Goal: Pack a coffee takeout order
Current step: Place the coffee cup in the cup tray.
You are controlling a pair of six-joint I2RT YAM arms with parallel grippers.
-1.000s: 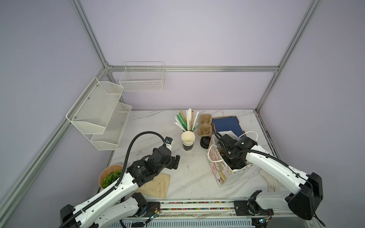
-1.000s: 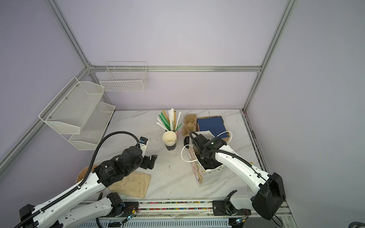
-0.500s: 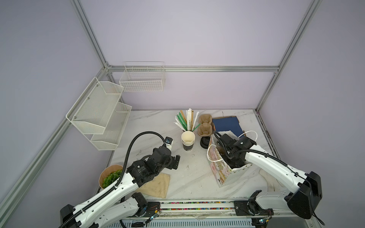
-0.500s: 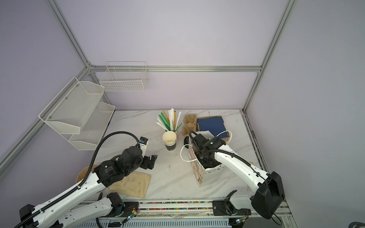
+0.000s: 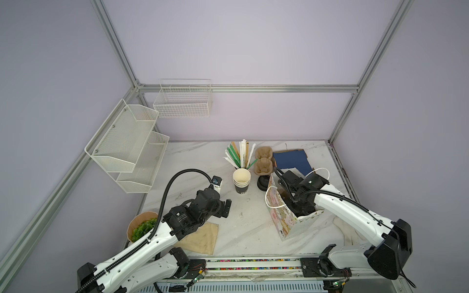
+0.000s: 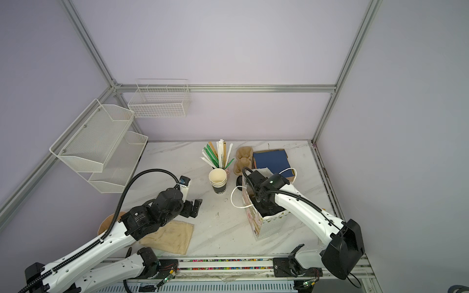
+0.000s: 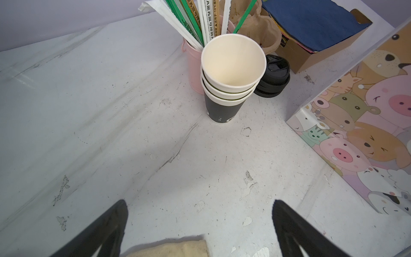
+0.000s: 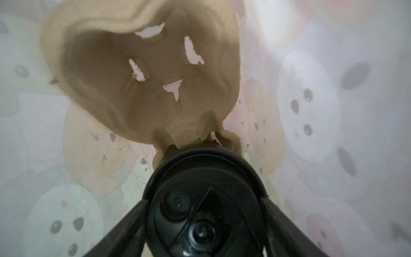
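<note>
Lilac panels and an aluminium frame enclose a white, marble-veined surface (image 5: 193, 162) that is scuffed and flecked. Task status: partly complete. The carrier (image 8: 142, 73), a brown moulded-pulp tray with rounded wells and torn slots, lies inside the gift bag (image 5: 279, 220), a glossy paper bag printed with cartoon animals and fitted with white cord handles. The cup (image 8: 204, 169), of which only the round black plastic lid shows, sits in the carrier well nearest the wrist camera. The right pincer (image 8: 204, 199) reaches down into the bag with one jaw on each side of the lid; whether the jaws press on the lid or stand just clear cannot be determined. The left pincer (image 7: 200, 207) is spread fully apart, holds nothing and hovers over bare surface near the beige cloth (image 5: 203, 238). Remaining, as judged: the navy napkin (image 5: 291, 159), a flat matte paper stack in a cardboard box just beyond the bag, is not seen inside the bag and has to be added. Spare cups (image 5: 241, 180), nested and cream-lined, stand unused.
</note>
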